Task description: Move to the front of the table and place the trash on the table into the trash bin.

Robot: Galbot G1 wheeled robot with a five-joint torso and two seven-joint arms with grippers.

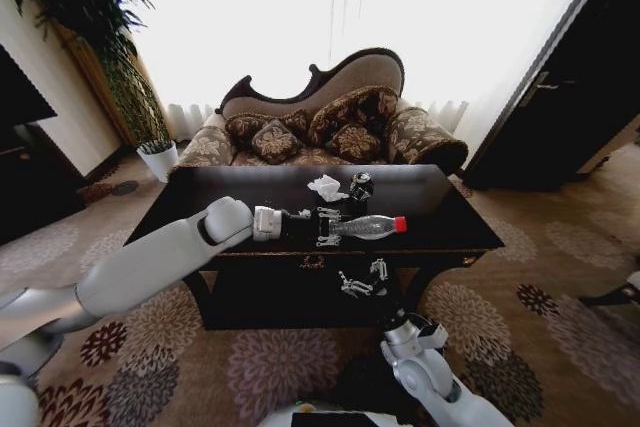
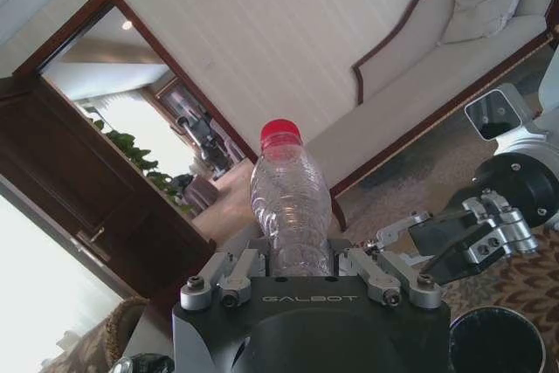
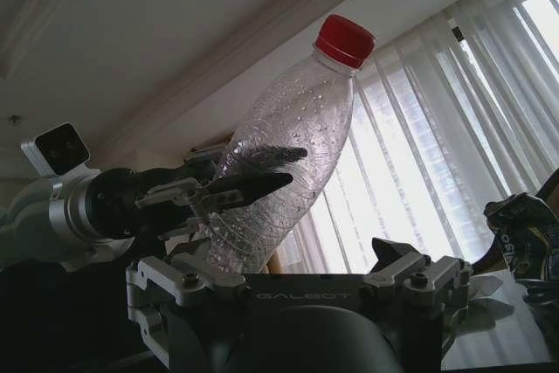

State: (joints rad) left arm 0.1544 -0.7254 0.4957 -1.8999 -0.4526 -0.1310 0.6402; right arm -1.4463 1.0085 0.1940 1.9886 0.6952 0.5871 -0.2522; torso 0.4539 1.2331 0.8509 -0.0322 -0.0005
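The clear plastic bottle with a red cap lies sideways over the front edge of the dark glossy table. My left gripper is shut on its lower body. In the left wrist view the bottle stands out between the left gripper's fingers. My right gripper hangs open in front of the table edge, under the bottle. Farther back on the table lie a white crumpled tissue and a dark can. The trash bin shows at the lower right of the left wrist view.
A patterned sofa stands close behind the table. A white plant pot sits at the back left, and a dark door is at the right. Patterned carpet surrounds the table. The trash bin's dark round rim shows beside my left wrist.
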